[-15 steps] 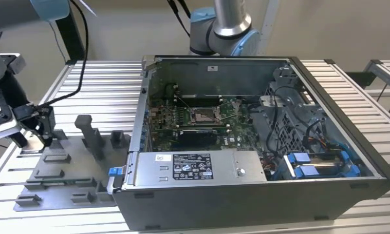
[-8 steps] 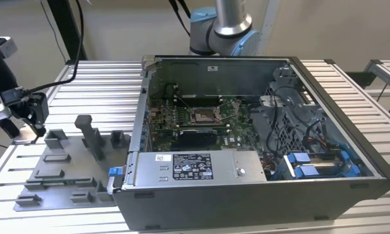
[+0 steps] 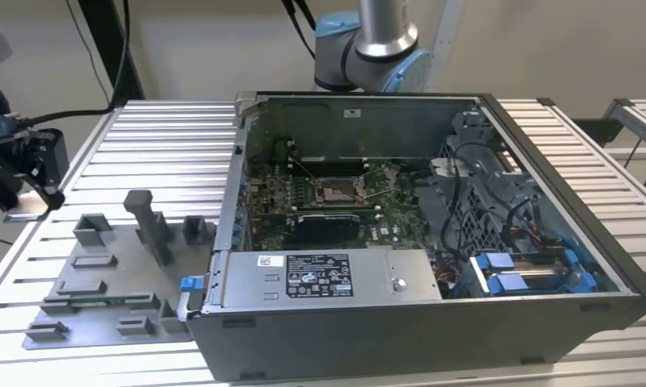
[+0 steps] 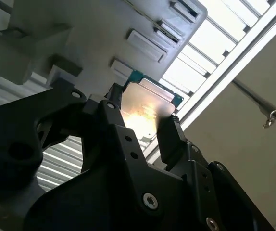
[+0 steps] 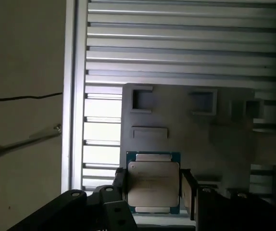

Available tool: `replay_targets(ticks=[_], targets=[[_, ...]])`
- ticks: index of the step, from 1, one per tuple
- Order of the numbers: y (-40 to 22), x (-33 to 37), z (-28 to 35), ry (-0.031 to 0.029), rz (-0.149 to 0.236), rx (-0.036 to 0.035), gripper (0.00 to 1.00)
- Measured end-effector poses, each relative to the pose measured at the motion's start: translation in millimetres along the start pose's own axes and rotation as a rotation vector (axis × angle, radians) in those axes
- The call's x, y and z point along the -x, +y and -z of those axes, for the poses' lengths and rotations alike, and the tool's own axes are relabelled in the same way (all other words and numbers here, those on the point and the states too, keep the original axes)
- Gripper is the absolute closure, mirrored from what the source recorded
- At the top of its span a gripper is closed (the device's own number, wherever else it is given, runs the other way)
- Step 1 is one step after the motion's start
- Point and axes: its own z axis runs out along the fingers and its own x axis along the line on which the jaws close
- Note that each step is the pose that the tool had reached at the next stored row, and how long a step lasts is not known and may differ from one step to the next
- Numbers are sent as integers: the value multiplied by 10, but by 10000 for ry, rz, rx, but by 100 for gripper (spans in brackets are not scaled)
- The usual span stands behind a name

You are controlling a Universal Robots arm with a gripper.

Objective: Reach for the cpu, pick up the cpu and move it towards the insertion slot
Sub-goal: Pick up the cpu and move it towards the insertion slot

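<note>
Cpu (image 5: 153, 182) sits clamped by two opposite edges, silvery top up, with the jaws of the gripper (image 5: 152, 190) drawn in narrow against the cpu (image 4: 145, 107) in both wrist views. Past it lies the grey fixture plate (image 5: 195, 130) on the slatted surface (image 5: 176, 48). In the exterior view the gripper (image 3: 23, 205) hangs above the surface at that view's left, well apart from the insertion slot (image 3: 339, 192) inside the open computer case (image 3: 409, 322).
</note>
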Motion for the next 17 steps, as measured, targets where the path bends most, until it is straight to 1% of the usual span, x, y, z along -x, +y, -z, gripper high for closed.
replay_targets(ticks=[1, 17], targets=[[3, 0, 89, -1, 0, 1, 100], [32, -2, 819, 0, 0, -1, 100]])
